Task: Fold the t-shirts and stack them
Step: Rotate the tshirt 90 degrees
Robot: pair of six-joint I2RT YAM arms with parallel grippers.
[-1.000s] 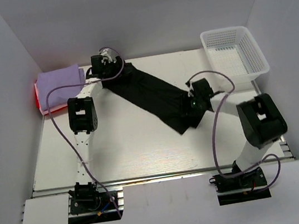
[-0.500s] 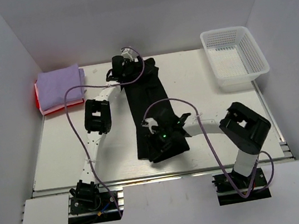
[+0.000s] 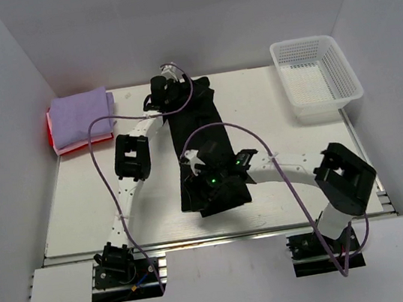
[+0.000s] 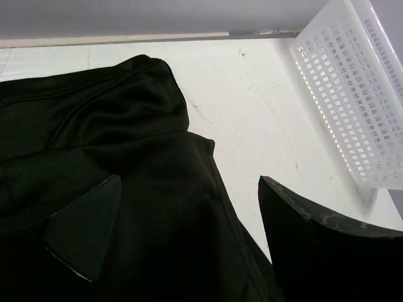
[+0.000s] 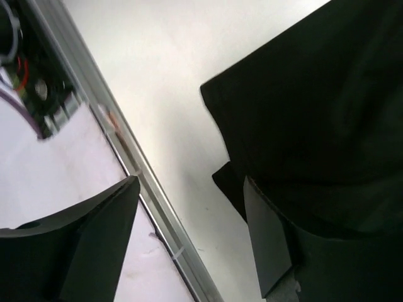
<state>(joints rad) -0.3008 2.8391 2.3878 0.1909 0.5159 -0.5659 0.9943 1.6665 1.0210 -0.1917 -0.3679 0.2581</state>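
Three t-shirts are in view, and only the large plain black cloth t-shirt [image 3: 194, 114] is being worked on. It lies as a long narrow strip down the middle of the white counter [image 3: 87, 198], bunched and doubled at its far end, with its near end close to the counter's metal front rail [image 3: 274, 228]. It looks thin, limp and light, so I judge it will sag and slide out of shape if one end is lifted alone. The weave has a slight sheen and may slip between fingers. The best places to take hold are probably the two corners of one end, pinching every layer at the hem rather than the loose middle.

At the black shirt's far end sits the left gripper [image 4: 189, 189], its fingers spread wide with cloth lying under and between them, not pinched. At the shirt's near end is the right gripper [image 5: 189, 189], also spread wide. One of its fingers is over the shirt's corner and the other is over bare counter and the rail, with nothing held.

Left of the black shirt's far end, well apart from it, one folded lavender-purple cloth t-shirt [image 3: 81, 116] rests on one red-pink cloth t-shirt [image 3: 52, 135], of which only an edge shows. Right of that same far end, also well apart, stands one white plastic mesh basket [image 3: 311, 40]. The count is three shirts, one basket and two grippers.
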